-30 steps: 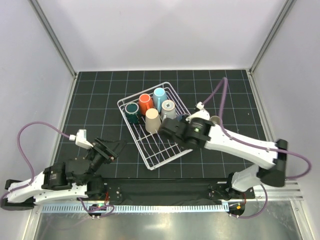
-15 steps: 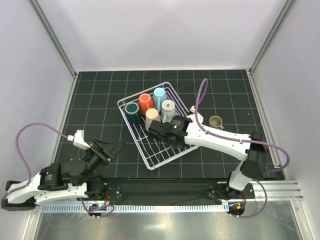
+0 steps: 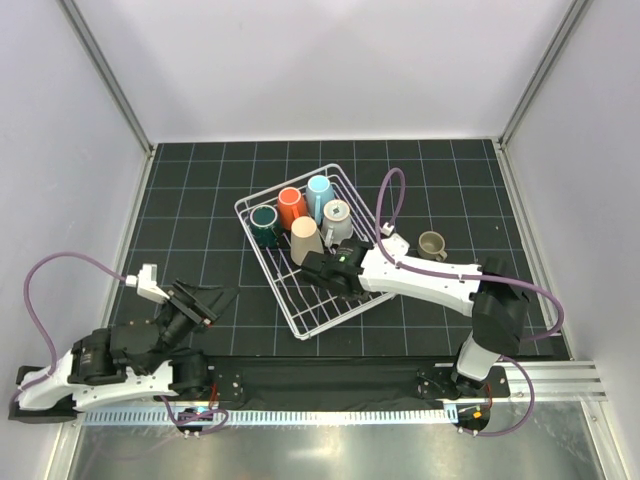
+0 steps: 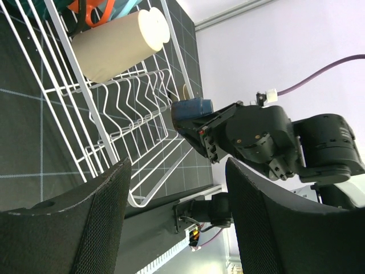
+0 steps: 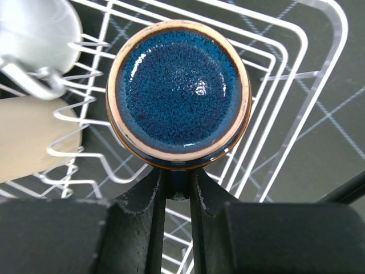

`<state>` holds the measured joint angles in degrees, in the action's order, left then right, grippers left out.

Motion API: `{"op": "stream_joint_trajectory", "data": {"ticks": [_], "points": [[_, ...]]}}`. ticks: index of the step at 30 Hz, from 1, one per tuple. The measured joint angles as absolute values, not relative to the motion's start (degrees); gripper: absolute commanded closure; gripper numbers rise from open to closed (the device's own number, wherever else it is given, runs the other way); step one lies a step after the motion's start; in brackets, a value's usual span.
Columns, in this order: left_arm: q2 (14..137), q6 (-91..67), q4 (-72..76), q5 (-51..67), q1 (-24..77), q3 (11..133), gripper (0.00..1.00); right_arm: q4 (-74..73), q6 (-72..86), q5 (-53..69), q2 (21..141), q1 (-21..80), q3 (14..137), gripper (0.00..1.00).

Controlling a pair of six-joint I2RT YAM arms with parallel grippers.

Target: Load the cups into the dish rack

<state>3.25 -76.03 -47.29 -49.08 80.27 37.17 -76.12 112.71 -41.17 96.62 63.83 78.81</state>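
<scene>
A: Cups first. Where are they?
B: Five sit in the dish rack (image 3: pixel 296 322), bunched at its far end: dark teal cup (image 3: pixel 265 221), orange cup (image 3: pixel 291 205), light blue cup (image 3: pixel 320 188), grey-white mug (image 3: pixel 337 214), and the beige tumbler (image 3: pixel 305 241) lying tipped just in front of them.
A: Navy one?
B: The navy cup (image 5: pixel 178 94) is in the right end effector (image 5: pixel 178 181), fingers pinched nearly together on a dark part at the cup's edge. It looks like the handle, but I can't confirm that. The cup's round blue face points at the wrist camera.
A: Is it in the rack?
B: It's over the tine section, near side of the tumbler. I can't tell if it touches the wires.
A: Anything outside?
B: The olive cup (image 3: pixel 432 243) stands upright on the table (image 3: pixel 190 200), to the right of the rack and apart from it.
A: Left arm?
B: The left end effector (image 3: pixel 212 298) has its fingers spread wide and holds nothing. It's low at the near left, aimed toward the rack but well apart from it.
</scene>
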Motion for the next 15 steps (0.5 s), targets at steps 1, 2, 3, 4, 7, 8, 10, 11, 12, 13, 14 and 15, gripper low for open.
{"op": "stream_joint_trajectory", "data": {"ticks": [1,2,3,4,7,8,10,11,12,13,14,15], "points": [[3.07,-76.07,-47.42,-49.10,80.27,37.17,0.35,-76.05,112.73,-41.08,96.62,63.64,78.24,0.96],[3.03,-76.09,-47.46,-49.08,80.27,37.15,0.35,-76.12,112.73,-40.84,96.62,63.44,77.62,0.96],[3.03,-76.09,-47.46,-49.08,80.27,37.12,0.35,-76.14,112.73,-40.66,96.64,63.22,77.17,0.96],[3.03,-76.12,-47.44,-49.10,80.27,37.06,0.35,-76.31,112.73,-40.51,96.66,62.92,76.79,0.96],[3.25,-76.12,-47.42,-49.08,80.27,36.77,0.35,-76.69,112.75,-39.81,96.90,61.89,76.53,0.96],[3.42,-76.12,-47.42,-49.08,80.27,36.71,0.35,-76.77,112.73,-39.70,97.01,61.69,76.53,0.96],[3.95,-76.12,-47.40,-49.06,80.27,36.69,0.35,-77.01,112.73,-39.51,97.60,61.34,76.53,0.96],[4.21,-76.12,-47.40,-49.06,80.27,36.69,0.35,-77.06,112.73,-39.33,98.08,61.21,76.53,0.96],[4.38,-76.12,-47.40,-49.06,80.27,36.69,0.35,-77.03,112.73,-39.18,98.63,61.10,76.53,0.96],[4.51,-76.12,-47.37,-49.06,80.27,36.69,0.35,-76.99,112.75,-38.96,99.15,61.10,76.53,0.96],[4.60,-76.12,-47.37,-49.06,80.27,36.69,0.35,-76.93,112.73,-38.79,99.59,61.10,76.53,0.96],[4.60,-76.12,-47.35,-49.04,80.27,36.69,0.35,-76.79,112.73,-38.65,100.12,61.04,76.53,0.96]]}}
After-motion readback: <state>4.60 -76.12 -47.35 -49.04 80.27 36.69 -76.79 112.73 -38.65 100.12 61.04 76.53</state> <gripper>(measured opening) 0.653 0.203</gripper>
